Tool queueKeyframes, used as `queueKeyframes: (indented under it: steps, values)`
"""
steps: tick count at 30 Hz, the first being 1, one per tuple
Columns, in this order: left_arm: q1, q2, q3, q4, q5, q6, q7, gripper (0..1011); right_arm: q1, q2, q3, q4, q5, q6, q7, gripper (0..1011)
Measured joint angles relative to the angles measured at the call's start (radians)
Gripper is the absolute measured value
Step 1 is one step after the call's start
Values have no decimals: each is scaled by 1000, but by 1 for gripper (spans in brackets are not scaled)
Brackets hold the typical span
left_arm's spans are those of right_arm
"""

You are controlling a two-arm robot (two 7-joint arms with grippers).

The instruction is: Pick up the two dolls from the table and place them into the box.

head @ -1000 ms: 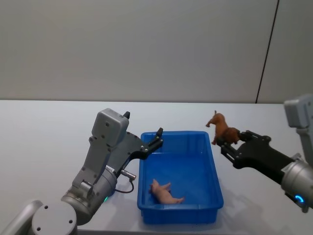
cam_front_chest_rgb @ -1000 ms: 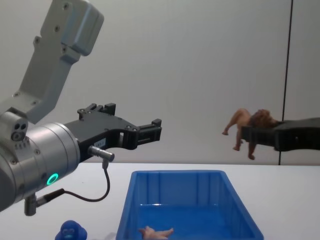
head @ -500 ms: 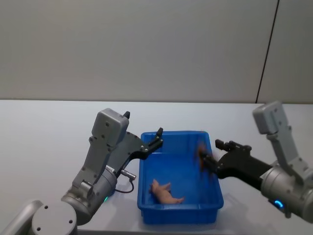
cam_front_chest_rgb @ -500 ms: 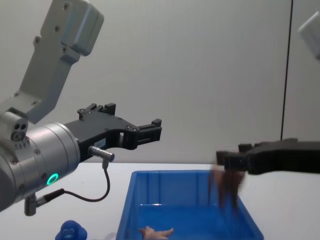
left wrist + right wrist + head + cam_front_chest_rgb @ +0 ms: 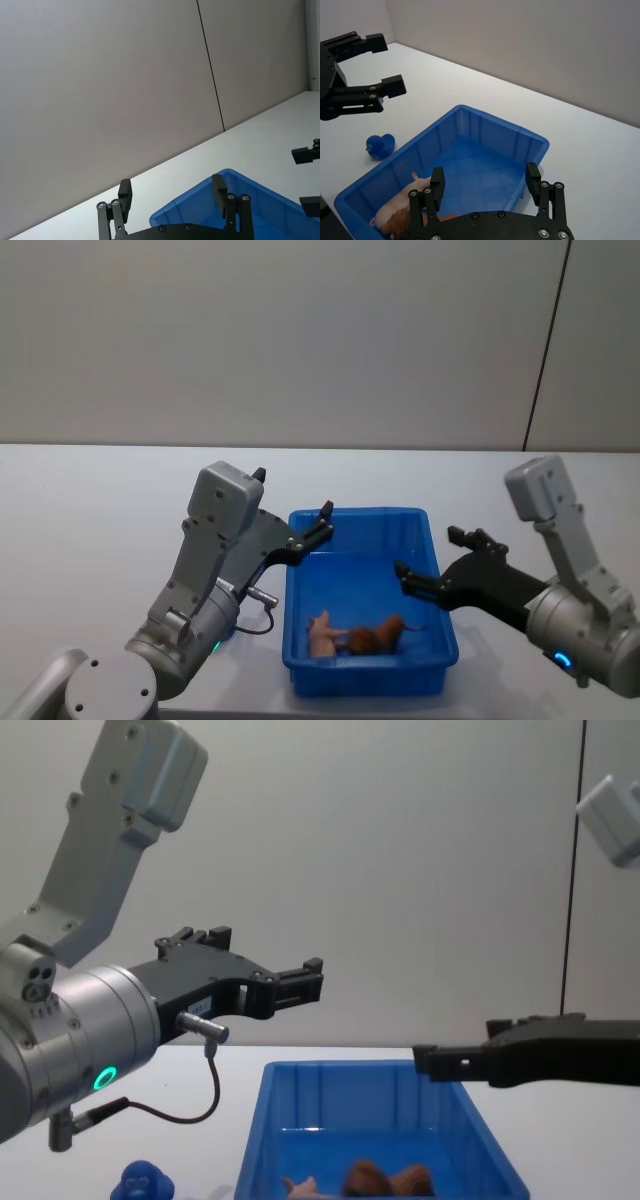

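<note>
The brown lion doll lies inside the blue box, against a pink animal figure. My right gripper hovers open and empty over the box's right side, above the lion. The blue doll stands on the white table left of the box, also in the right wrist view. My left gripper hangs open and empty above the box's left far corner, well above the blue doll.
A black cable loops under my left wrist. A grey wall rises behind the table. Bare tabletop lies far left and beyond the box.
My right gripper swung left over the box, dropped lower and opened. The lion fell from it and now lies in the box beside the pink figure. The left arm stayed still.
</note>
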Motion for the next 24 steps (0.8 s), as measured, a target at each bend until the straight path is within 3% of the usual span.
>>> queueKeyframes:
  steps: [1, 3, 24]
  values:
    - [0, 0, 0, 0, 0, 0, 0, 1001, 0, 3, 4, 2, 4, -8, 0, 989]
    - [0, 0, 0, 0, 0, 0, 0, 1001, 1, 9, 11, 6, 12, -22, 1, 1001]
    - [0, 0, 0, 0, 0, 0, 0, 1001, 24, 76, 80, 87, 72, -114, 69, 1001]
